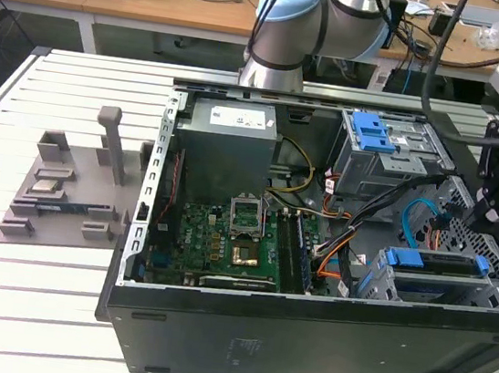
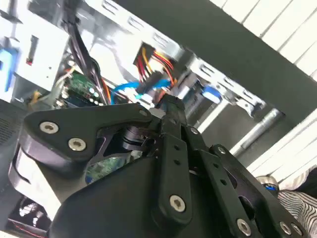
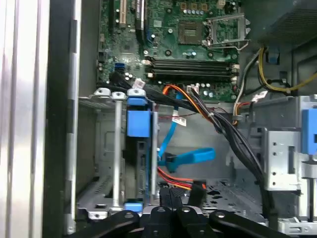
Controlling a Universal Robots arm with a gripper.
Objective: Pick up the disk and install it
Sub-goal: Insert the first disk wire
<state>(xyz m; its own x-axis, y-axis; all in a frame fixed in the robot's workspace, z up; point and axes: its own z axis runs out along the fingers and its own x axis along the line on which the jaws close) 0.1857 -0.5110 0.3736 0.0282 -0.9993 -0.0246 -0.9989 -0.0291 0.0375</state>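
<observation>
Pincer (image 1: 488, 214) at the case's end on the exterior view's right, fingers apparently pressed together, empty. Disk (image 1: 437, 263) seated edge-on in its lower cage, just beside and below, long axis along the case's length.

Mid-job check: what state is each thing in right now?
Black computer case: lying flat, side open.
Silver disk in blue bracket: slotted in grey metal cage, not held.
Processor socket: cover raised.
Hand: hovering over the case's end.
</observation>
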